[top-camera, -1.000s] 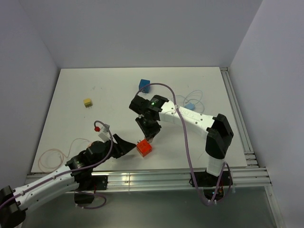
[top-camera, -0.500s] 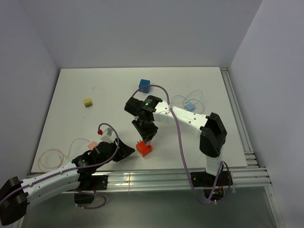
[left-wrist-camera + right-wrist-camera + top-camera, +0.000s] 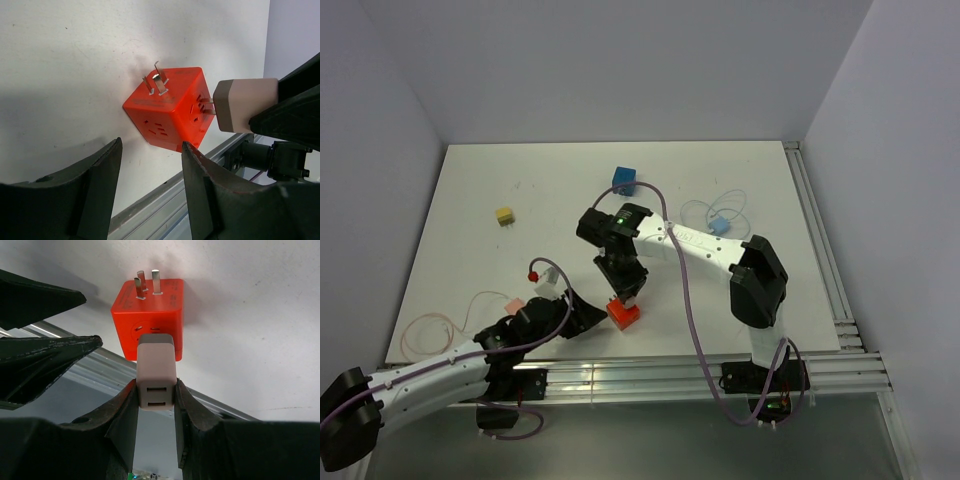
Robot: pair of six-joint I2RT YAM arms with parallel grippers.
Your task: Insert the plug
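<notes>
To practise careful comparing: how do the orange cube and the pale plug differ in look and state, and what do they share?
The orange cube is bright orange-red and squarish; the pale plug is beige-grey and narrower. The orange cube lies on the table, held by nothing; the pale plug is clamped in the right gripper. The orange cube's prongs stick out bare; the pale plug's point into a cube face. Both carry metal prongs.

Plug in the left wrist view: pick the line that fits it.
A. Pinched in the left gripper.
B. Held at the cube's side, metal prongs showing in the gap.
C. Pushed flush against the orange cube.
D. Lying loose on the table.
B: the plug sits in the right gripper, and its bare prongs show between it and the orange cube.
</notes>
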